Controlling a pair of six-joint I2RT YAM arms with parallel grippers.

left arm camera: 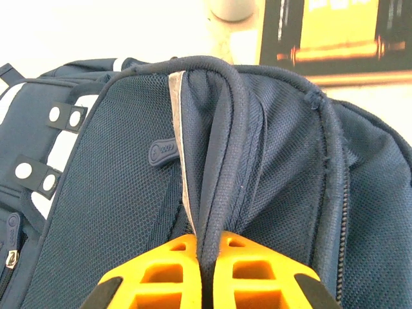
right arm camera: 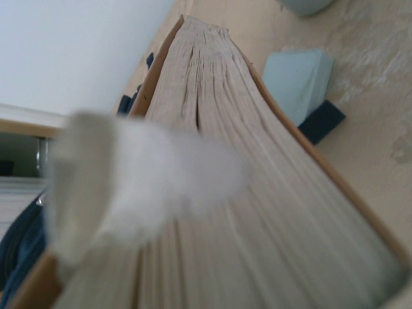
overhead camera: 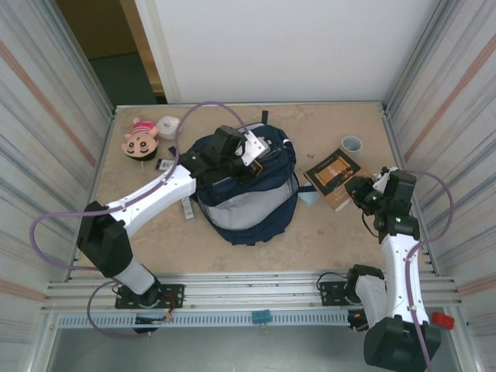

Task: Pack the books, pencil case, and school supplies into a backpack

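Beige scuffed tabletop (overhead camera: 325, 240), corrugated metal walls both sides, white panel at the back. Large navy blue fabric backpack (overhead camera: 249, 198) lies mid-table. Left gripper (overhead camera: 263, 157) sits on its far end. Left wrist cam: orange fingers (left arm camera: 161, 273) pinched tight on a ridge of backpack fabric next to the piped seam, mesh on either side. Rubber zip pull (left arm camera: 163, 153) has embossed lettering, too small to read.

Brown-covered book (overhead camera: 333, 172) lies right of the backpack, near the grey cup (overhead camera: 352, 144). Right gripper (overhead camera: 361, 191) is at the book's near right corner. Right wrist cam: page block edge-on and very close, with one blurred white finger pad (right arm camera: 129, 174) across the pages. The other finger is hidden, but the claw is clamped on the book. Cover text is blurred in every view.

Pale blue square pad (overhead camera: 310, 198) is just beside the book, with a dark backpack strap lying at its edge. White-and-dark packet (overhead camera: 187, 208) and a darker one (overhead camera: 165, 164) lie left of the backpack. Pink doll head (overhead camera: 141, 137) is in the far left corner.
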